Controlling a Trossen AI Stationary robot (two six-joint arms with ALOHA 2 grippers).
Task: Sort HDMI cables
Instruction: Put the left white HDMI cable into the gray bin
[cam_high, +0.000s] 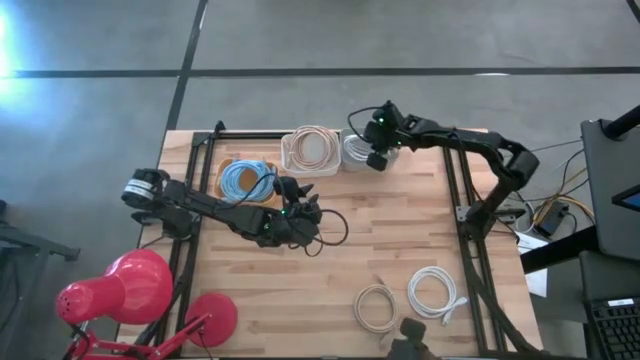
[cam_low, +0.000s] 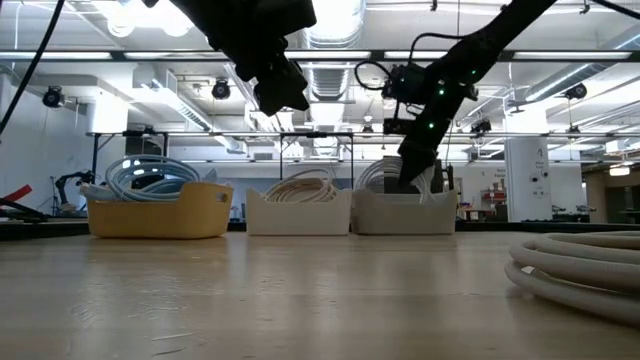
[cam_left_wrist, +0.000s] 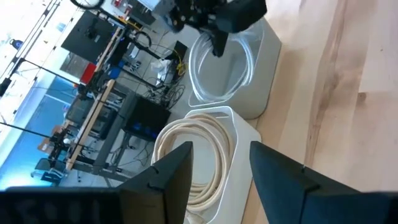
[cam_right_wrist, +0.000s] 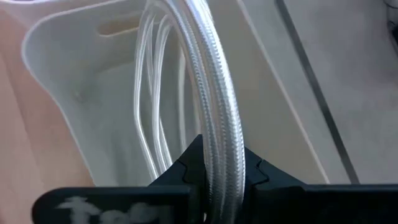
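White braided HDMI cable (cam_right_wrist: 214, 112), wound in several loops, strands glossy with woven sheath visible. Pinched between fingers of right gripper (cam_right_wrist: 214, 171), closed on several strands side by side; coil standing on edge, loops running upright from the fingers into the grey-white bin (cam_right_wrist: 74, 81). Seen from above, right gripper (cam_high: 377, 152) over that bin (cam_high: 352, 152) at the far edge of the table (cam_high: 380, 230), rightmost of three bins in a row. Level across the table, same gripper (cam_low: 415, 160) dipping into the bin (cam_low: 400, 212), white loops rising above its rim. Middle white bin (cam_high: 310, 150) holding beige-tan coils (cam_high: 312, 148) lying flat, round. Left yellow-tan bin (cam_high: 232, 172) holding light blue coils (cam_high: 246, 180), piled loosely, loops spilling above the rim. Left gripper (cam_high: 300, 205) just beside the blue bin, over bare wood, fingers (cam_left_wrist: 168, 180) spread apart, holding nothing, aimed toward the beige bin (cam_left_wrist: 239, 134). Two more coils lying flat on the near right part of the table, well apart from the bins: one beige-tan coil (cam_high: 375, 307), one white coil (cam_high: 434, 293), just beside each other. Red lamp (cam_high: 130, 290) at near left corner.
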